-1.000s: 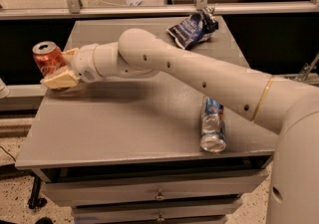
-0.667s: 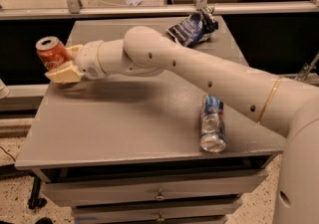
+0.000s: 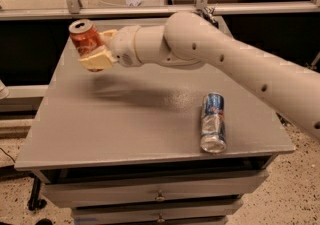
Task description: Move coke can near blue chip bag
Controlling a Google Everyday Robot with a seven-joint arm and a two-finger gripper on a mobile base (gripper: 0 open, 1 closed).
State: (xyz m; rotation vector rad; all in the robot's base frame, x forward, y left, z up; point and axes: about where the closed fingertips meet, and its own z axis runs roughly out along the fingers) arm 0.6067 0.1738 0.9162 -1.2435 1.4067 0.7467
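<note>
The coke can, red with a silver top, is held in the air above the left part of the grey table, tilted a little. My gripper is shut on it, its cream fingers clasping the can's right and lower side. My white arm reaches in from the right and crosses the table's back. The blue chip bag is hidden behind my arm at the back of the table; only a small dark scrap shows near the rail.
A slim blue-and-silver can lies on its side at the table's right front. A metal rail and glass panel run behind the table. Drawers sit under the tabletop.
My gripper has carried the coke can up and to the right, from beyond the table's left edge to above its left part. My arm now covers the blue chip bag.
</note>
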